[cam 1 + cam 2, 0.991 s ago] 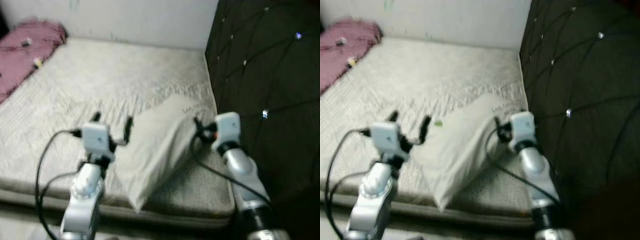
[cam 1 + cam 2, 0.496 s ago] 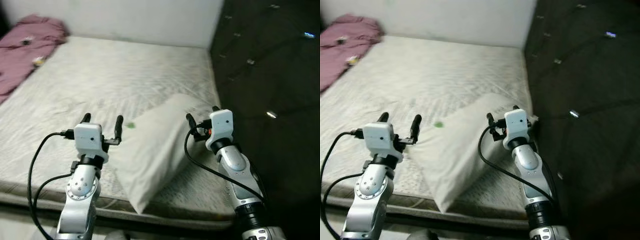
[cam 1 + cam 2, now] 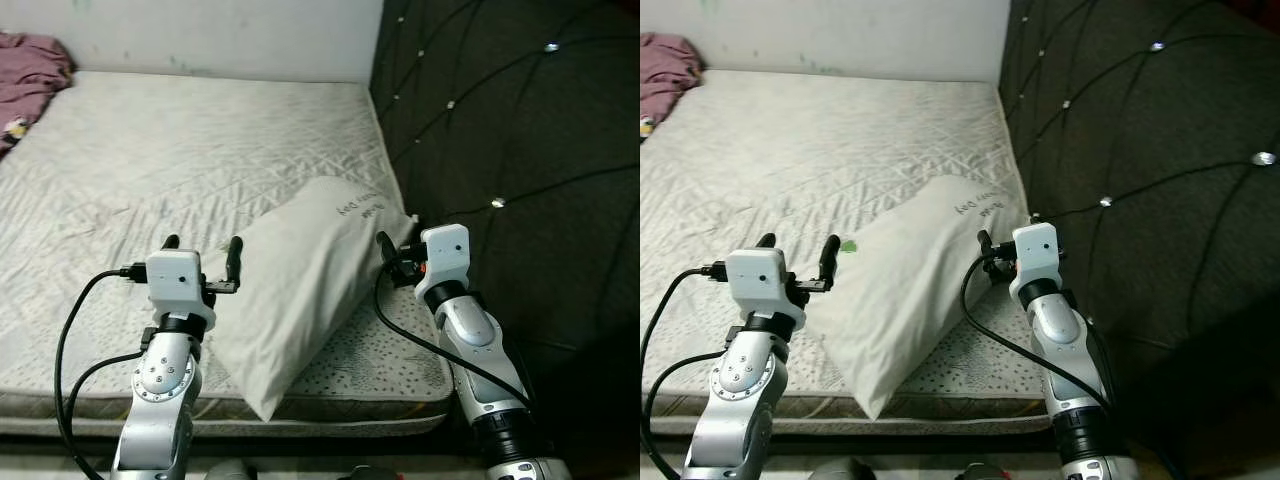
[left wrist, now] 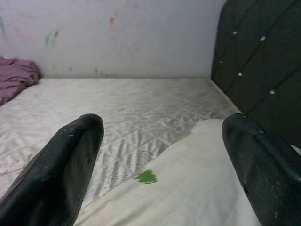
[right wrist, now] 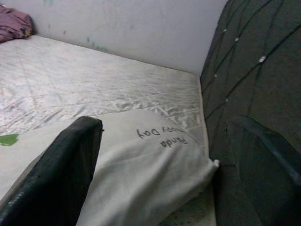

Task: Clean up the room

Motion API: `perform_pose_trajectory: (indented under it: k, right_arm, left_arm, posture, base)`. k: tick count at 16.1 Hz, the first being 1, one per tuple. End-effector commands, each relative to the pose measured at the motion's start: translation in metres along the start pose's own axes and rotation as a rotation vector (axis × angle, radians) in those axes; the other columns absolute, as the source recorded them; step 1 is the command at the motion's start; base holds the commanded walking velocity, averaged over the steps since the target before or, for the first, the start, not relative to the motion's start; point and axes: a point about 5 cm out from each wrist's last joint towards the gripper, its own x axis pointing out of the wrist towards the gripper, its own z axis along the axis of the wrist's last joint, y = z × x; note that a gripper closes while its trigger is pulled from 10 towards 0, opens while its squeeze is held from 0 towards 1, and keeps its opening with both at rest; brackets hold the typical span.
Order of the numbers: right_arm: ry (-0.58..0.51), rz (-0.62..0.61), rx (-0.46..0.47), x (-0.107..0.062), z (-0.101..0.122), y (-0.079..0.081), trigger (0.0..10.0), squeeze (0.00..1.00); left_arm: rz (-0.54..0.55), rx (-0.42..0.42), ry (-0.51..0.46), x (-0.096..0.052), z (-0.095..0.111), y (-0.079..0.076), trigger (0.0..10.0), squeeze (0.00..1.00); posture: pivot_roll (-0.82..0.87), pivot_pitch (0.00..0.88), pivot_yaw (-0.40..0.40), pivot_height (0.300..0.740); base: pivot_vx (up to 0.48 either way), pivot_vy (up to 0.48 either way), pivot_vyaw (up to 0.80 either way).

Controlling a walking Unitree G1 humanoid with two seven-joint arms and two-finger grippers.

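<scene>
1. I see one bare mattress (image 3: 180, 150), a white wall (image 3: 220, 35) far, a dark padded headboard (image 3: 520, 120) right.
2. One pillow (image 3: 300, 275) lies near-right, one purple cloth (image 3: 30, 75) far-left.
3. Left gripper (image 3: 203, 243) and right gripper (image 3: 392, 246) flank the pillow, both spread, holding nothing.

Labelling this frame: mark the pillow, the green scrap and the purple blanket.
pillow (image 3: 300, 280), left eye view, middle of its top face.
green scrap (image 4: 146, 177), left wrist view, its centre.
purple blanket (image 3: 30, 75), left eye view, crumpled middle.

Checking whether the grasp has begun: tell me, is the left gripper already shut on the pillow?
No. The left gripper hangs open beside the pillow, its two black fingers spread apart with nothing between them.
</scene>
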Motion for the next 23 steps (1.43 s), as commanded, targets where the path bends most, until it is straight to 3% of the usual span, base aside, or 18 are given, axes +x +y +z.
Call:
perform_pose_trajectory:
  k: [1, 6, 10, 13, 16, 23]
  right_arm:
    - [-0.01, 0.004, 0.003, 0.001, 0.004, -0.001, 10.0, 0.0]
    - [-0.028, -0.002, 0.013, -0.001, 0.007, -0.001, 10.0, 0.0]
    - [-0.033, -0.018, 0.04, -0.01, 0.011, 0.0, 10.0, 0.0]
    - [-0.024, -0.036, 0.05, -0.018, 0.01, -0.004, 10.0, 0.0]
    - [0.008, -0.06, 0.055, -0.029, 0.002, -0.007, 10.0, 0.0]
    - [0.018, -0.045, 0.056, -0.029, 0.003, -0.005, 10.0, 0.0]
  left_arm:
    - [-0.003, -0.004, -0.001, -0.001, 0.003, 0.0, 10.0, 0.0]
    - [0.007, 0.025, -0.019, -0.002, 0.005, 0.002, 10.0, 0.0]
    - [0.114, 0.085, -0.053, -0.011, 0.005, 0.022, 10.0, 0.0]
    - [0.153, 0.053, -0.023, -0.02, -0.001, 0.028, 10.0, 0.0]
    - [0.15, 0.052, 0.015, -0.032, -0.01, 0.026, 10.0, 0.0]
    - [0.123, 0.052, 0.028, -0.029, -0.01, 0.023, 10.0, 0.0]
  posture:
    - [-0.03, 0.057, -0.027, 0.74]
    - [-0.03, 0.057, -0.024, 0.74]
    - [-0.03, 0.051, -0.027, 0.74]
    - [-0.03, 0.025, -0.027, 0.74]
    - [-0.03, 0.015, -0.027, 0.74]
    - [-0.03, 0.027, -0.026, 0.731]
  base:
    - [0.0, 0.0, 0.0]
    - [0.0, 0.0, 0.0]
    - [0.0, 0.0, 0.0]
    - [0.0, 0.0, 0.0]
    - [0.0, 0.0, 0.0]
    - [0.0, 0.0, 0.0]
